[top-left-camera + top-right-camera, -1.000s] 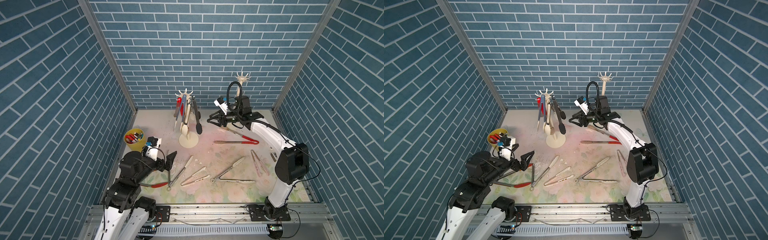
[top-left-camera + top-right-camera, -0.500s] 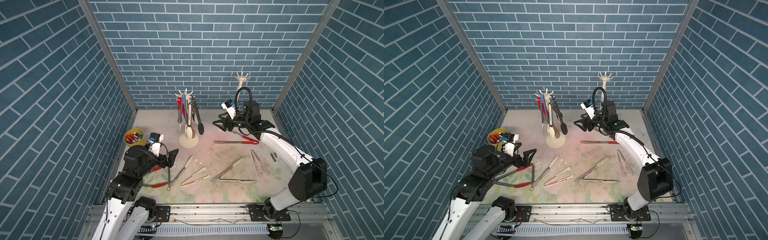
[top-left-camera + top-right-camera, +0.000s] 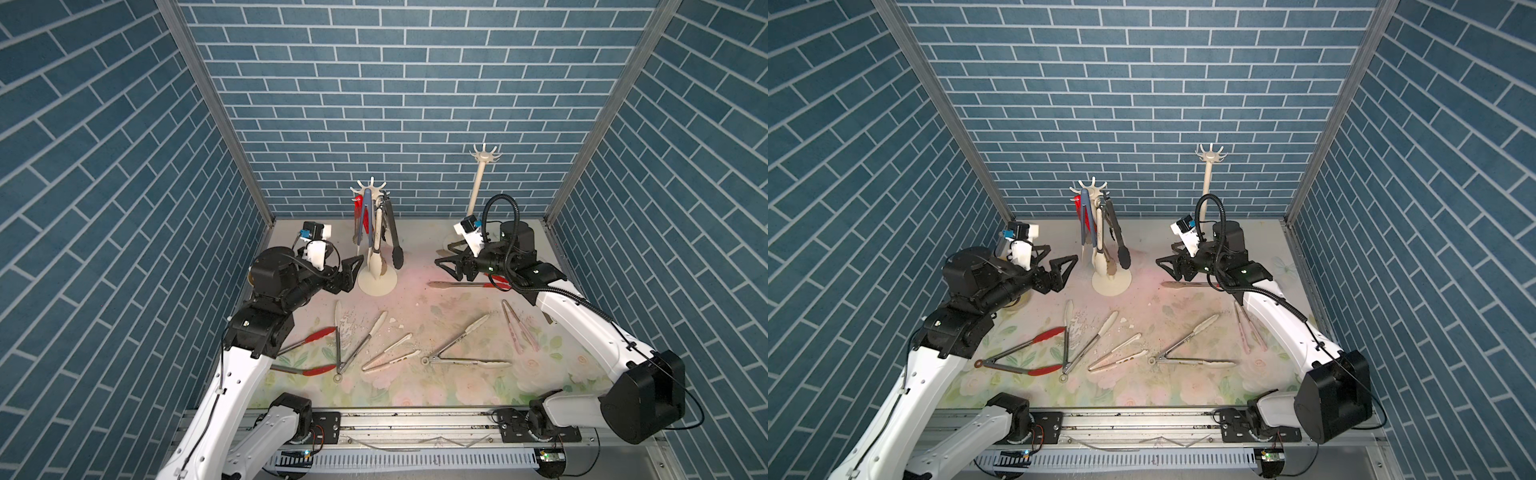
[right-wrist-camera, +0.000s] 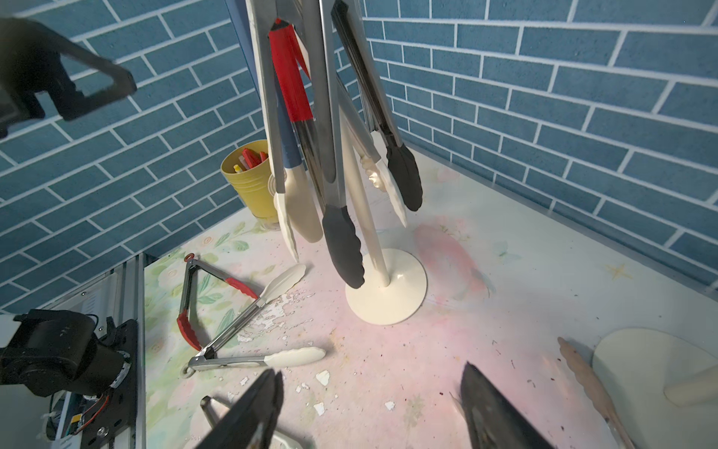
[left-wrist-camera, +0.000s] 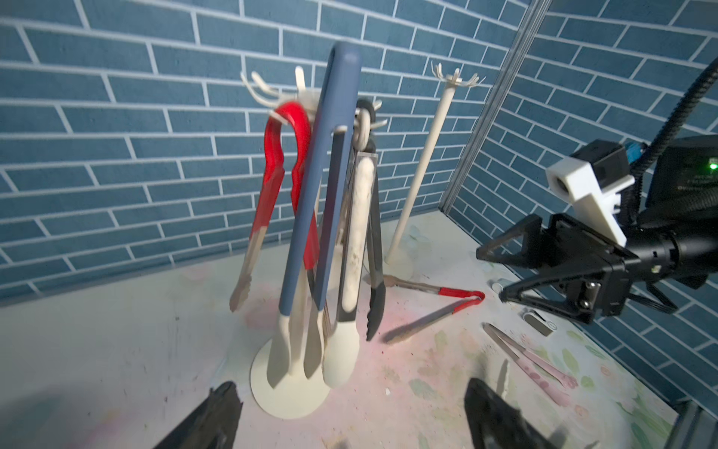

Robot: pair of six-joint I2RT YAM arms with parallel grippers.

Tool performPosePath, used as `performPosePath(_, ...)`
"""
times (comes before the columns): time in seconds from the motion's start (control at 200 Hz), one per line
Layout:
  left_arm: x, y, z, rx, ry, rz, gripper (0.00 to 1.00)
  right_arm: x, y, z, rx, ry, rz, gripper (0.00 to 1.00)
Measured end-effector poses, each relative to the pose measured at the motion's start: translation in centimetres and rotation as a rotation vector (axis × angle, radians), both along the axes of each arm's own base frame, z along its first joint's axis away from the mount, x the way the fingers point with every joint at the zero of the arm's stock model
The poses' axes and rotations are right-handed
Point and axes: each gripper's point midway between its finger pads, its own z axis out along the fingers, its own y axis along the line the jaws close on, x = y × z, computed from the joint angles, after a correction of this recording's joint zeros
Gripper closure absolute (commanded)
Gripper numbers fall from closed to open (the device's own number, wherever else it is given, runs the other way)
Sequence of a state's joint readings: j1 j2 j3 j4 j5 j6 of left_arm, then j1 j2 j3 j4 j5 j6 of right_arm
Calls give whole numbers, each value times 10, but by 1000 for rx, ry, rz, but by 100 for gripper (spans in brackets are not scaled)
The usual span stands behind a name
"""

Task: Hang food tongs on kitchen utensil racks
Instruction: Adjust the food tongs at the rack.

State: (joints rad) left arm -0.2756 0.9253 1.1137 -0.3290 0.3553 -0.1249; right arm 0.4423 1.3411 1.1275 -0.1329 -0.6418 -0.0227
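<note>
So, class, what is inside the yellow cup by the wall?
Red and yellow markers stand in the yellow cup, only their tops showing. Their lower parts sit hidden behind its wall, and hanging tongs cover its rim on one side.

You had no text you could read. The faint print on the right arm's black housing [image 5: 685,175], beside its green light [image 5: 713,166], was too blurred to make out.

Blue brick walls [image 3: 374,83], seemingly floral tabletop [image 3: 419,332]
</note>
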Motion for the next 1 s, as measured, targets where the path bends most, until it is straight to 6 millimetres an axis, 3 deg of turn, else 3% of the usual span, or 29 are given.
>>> performPosePath(0.19, 33, -9, 24, -12, -49, 0, 20, -1, 0, -5, -2, 19, -2, 27)
performPosePath(0.33, 52, -14, 32, -14, -61, -2, 20, -2, 0, -6, 2, 28, -3, 27)
performPosePath(0.515, 74, -20, 37, -3, -71, -1, 30, -2, 0, -6, 1, 29, -2, 27)
performPosePath(0.745, 96, -22, 39, 34, -81, 16, 42, -4, 0, -8, -4, 41, -1, 27)
performPosePath(1.0, 105, -22, 49, 64, -109, 25, 51, -5, 1, -8, -2, 43, 6, 28)
